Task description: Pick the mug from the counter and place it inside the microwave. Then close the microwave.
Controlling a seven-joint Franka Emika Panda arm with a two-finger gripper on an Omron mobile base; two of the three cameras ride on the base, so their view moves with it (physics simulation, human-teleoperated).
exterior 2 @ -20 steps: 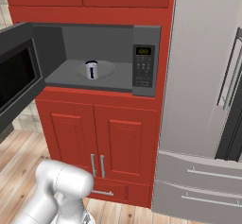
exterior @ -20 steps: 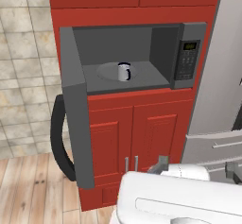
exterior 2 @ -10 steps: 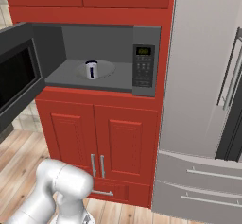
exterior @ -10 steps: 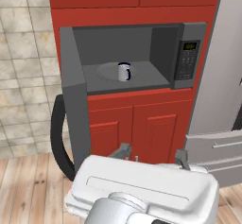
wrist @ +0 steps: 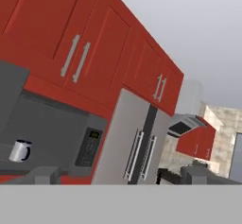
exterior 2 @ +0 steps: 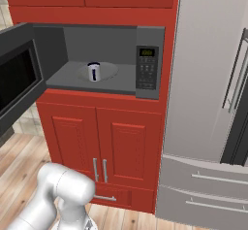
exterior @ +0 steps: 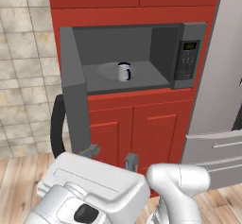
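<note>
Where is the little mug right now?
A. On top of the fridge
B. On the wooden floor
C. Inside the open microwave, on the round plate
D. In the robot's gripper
C. The mug stands on the turntable inside the microwave, whose door hangs wide open.
</note>
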